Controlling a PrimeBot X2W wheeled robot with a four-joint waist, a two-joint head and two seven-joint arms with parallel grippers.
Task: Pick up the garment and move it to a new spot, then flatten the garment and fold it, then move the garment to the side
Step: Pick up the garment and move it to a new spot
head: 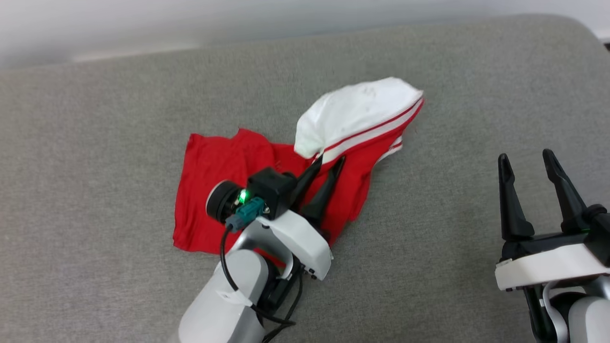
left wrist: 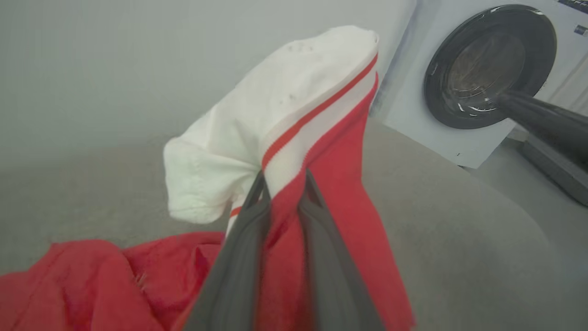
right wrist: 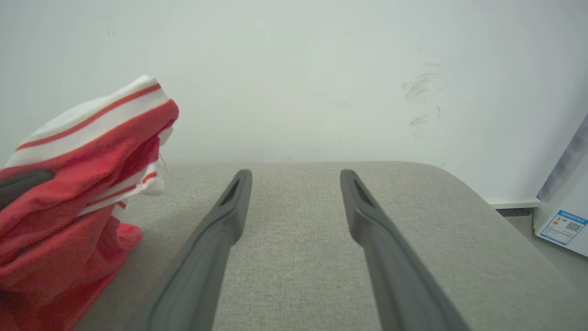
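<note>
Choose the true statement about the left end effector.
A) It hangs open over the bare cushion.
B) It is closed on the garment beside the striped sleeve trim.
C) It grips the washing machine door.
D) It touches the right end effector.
B: in the left wrist view the left end effector pinches the red cloth of the garment right beside its red-and-white striped trim.

The left forearm hides the garment's near middle in the head view, a washing machine runs off the left wrist view's top edge, and a sticker in the right wrist view is too small to read.
</note>
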